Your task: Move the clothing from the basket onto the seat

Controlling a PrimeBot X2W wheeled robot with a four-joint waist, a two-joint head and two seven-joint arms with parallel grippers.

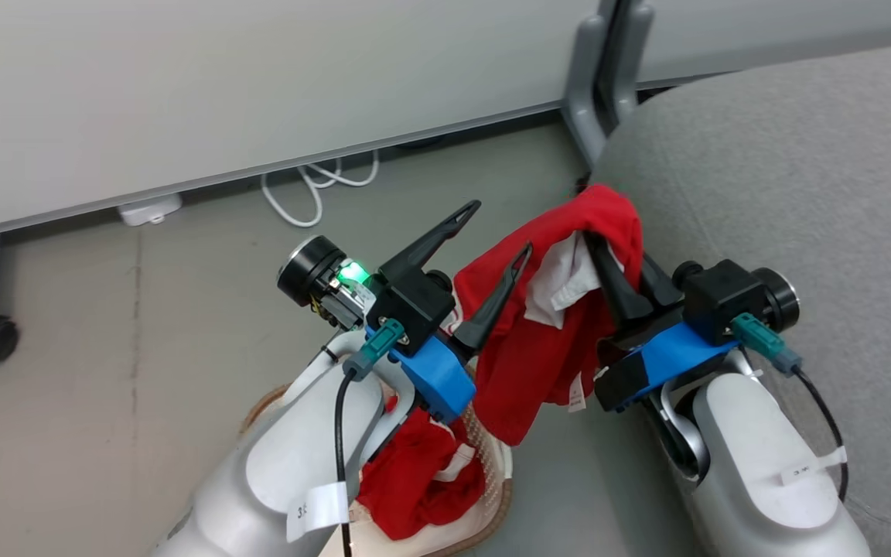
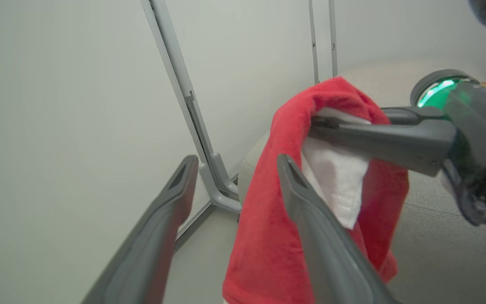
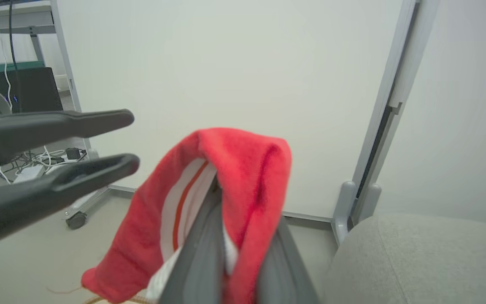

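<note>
Note the left forearm tag (image 1: 318, 510), the right forearm tag (image 1: 809, 469) and a small care label (image 1: 575, 394) on the lifted red garment (image 1: 523, 363), all with print too small to read. Refer to the head view for the basket (image 1: 501, 507) on the floor, holding a second red garment (image 1: 414, 480), with the grey seat (image 1: 801, 193) to its right; refer to the right wrist view for the white stripe (image 3: 184, 198) inside the lifted cloth. Read the right gripper (image 1: 612, 251) jaws as pinched narrow on the lifted red garment, above the basket beside the seat edge, and the left gripper (image 1: 500, 227) jaws as spread wide, gripping nothing.
</note>
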